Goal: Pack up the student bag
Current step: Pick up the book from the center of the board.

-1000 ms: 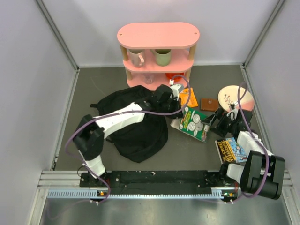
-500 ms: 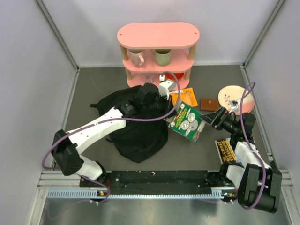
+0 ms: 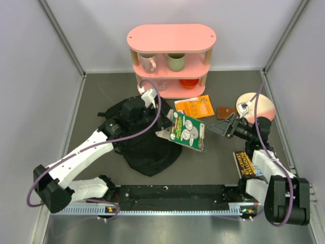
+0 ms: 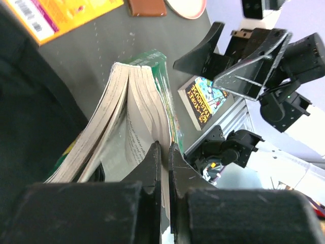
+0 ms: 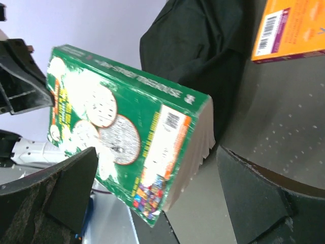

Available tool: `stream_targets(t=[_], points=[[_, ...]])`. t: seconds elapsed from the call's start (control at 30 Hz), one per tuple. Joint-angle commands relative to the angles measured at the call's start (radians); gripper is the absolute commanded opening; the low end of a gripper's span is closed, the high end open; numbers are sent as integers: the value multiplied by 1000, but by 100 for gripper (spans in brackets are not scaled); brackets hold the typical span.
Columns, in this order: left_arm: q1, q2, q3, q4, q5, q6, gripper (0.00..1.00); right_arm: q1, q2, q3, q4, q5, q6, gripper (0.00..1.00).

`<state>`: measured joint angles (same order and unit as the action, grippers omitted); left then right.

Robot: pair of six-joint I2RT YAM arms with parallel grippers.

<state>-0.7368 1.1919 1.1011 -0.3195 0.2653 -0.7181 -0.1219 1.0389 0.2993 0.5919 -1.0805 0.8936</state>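
The floppy black fabric backpack (image 3: 147, 152) lies before the pink shelf (image 3: 171, 38). The left gripper (image 4: 163, 152), clamped on the green paperback book (image 3: 187, 131), has swung it leftward to the bag's edge, so insertion looks next. The right gripper (image 3: 223, 126) gapes empty.

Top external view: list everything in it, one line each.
pink shelf: 1, pink, back centre
mugs: 2, white and green, middle tier
bowl: 1, red, lowest tier
student bag: 1, black, left of centre
green book: 1, green, centre, lifted
orange booklet: 1, orange, before shelf
wallet: 1, brown, right of booklet
plate: 1, cream-pink, far right
yellow book: 1, yellow-black, near right
left gripper: 1, black, shut on green book
right gripper: 1, black, open, centre-right
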Motion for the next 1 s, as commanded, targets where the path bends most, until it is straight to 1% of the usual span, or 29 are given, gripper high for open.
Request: stream_targets(t=[0.0, 0.03, 0.1, 0.13, 0.17, 0.27, 0.33, 0.37, 0.47, 0.5, 0.6, 0.63, 0.7, 0.83, 0.87, 0.9, 0.97], points=[[8, -107, -84, 43, -40, -162, 0, 92, 10, 118, -138, 13, -116, 99], [36, -113, -108, 42, -32, -188, 0, 105, 16, 133, -151, 25, -134, 99], [88, -126, -196, 101, 15, -211, 0, 116, 47, 133, -161, 62, -137, 99], [103, -127, -222, 115, 23, -213, 0, 145, 61, 126, -152, 77, -130, 99], [117, -130, -265, 131, 23, -208, 0, 149, 75, 123, -132, 80, -125, 99], [166, -130, -306, 143, 15, -169, 0, 174, 148, 103, -58, 88, -98, 99], [191, -120, -314, 140, -9, -117, 0, 197, 211, 97, -35, 97, -90, 99], [197, -111, -313, 138, -14, -98, 0, 203, 234, 93, 12, 97, -84, 99], [227, -60, -294, 145, 28, -44, 0, 234, 314, 84, 103, 93, -36, 99], [231, -26, -287, 131, 31, -23, 0, 241, 354, 87, 155, 93, -10, 99], [237, 40, -245, 82, 38, 29, 0, 277, 404, 103, 213, 99, 24, 99], [238, 55, -221, 33, 34, 38, 0, 283, 433, 109, 215, 109, 24, 99], [240, 83, -218, 16, 28, 61, 5, 298, 470, 121, 223, 116, 24, 99], [243, 92, -254, 33, 6, 78, 25, 314, 564, 126, 282, 132, 45, 99], [244, 91, -259, 34, 5, 80, 31, 314, 593, 127, 289, 134, 48, 99], [244, 87, -262, 33, 3, 88, 47, 318, 605, 123, 296, 139, 53, 99], [244, 72, -276, 31, -6, 94, 62, 321, 634, 115, 305, 160, 53, 99]])
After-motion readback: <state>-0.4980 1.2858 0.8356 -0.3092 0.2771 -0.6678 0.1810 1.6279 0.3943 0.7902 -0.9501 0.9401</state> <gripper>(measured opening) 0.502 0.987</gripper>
